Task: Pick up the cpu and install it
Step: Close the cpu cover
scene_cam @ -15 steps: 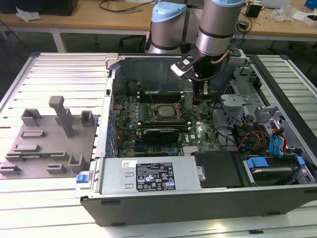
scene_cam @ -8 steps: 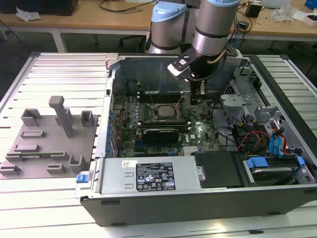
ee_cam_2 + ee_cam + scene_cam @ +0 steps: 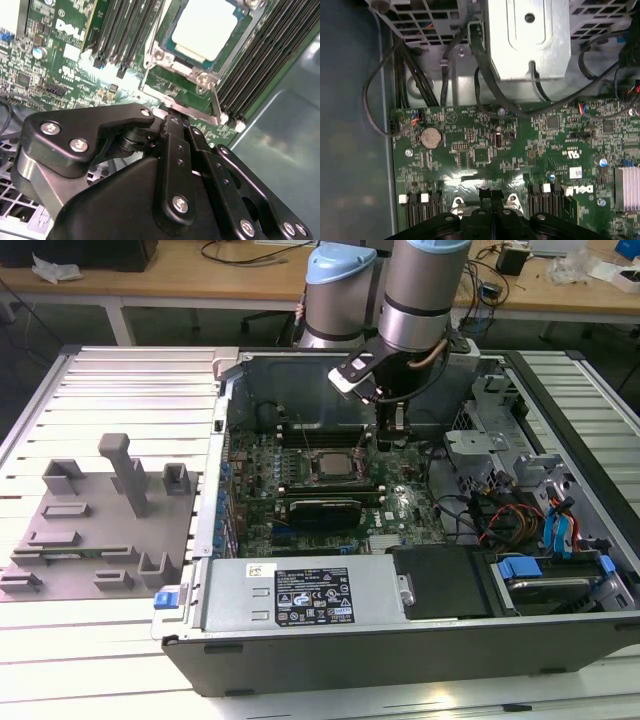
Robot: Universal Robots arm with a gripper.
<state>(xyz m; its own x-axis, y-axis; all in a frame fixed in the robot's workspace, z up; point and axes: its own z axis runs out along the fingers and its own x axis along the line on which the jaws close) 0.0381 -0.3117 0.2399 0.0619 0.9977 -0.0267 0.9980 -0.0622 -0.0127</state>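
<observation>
The cpu (image 3: 328,468) lies flat in the motherboard socket inside the open computer case, its silvery top facing up; the second wrist view shows the cpu (image 3: 205,27) within the metal socket frame (image 3: 192,112). My gripper (image 3: 390,443) hangs just to the exterior view's right of the socket, low over the green board. Its black fingers are shut with nothing between them in both wrist views, the gripper (image 3: 171,119) tip close to the frame's edge but apart from the chip. The gripper (image 3: 490,192) points at the board.
Memory slots (image 3: 270,60) flank the socket. A drive cage (image 3: 480,440) and loose cables (image 3: 500,515) crowd the exterior view's right. The power supply (image 3: 300,595) fills the case front. A grey fixture plate (image 3: 90,520) lies outside on the exterior view's left.
</observation>
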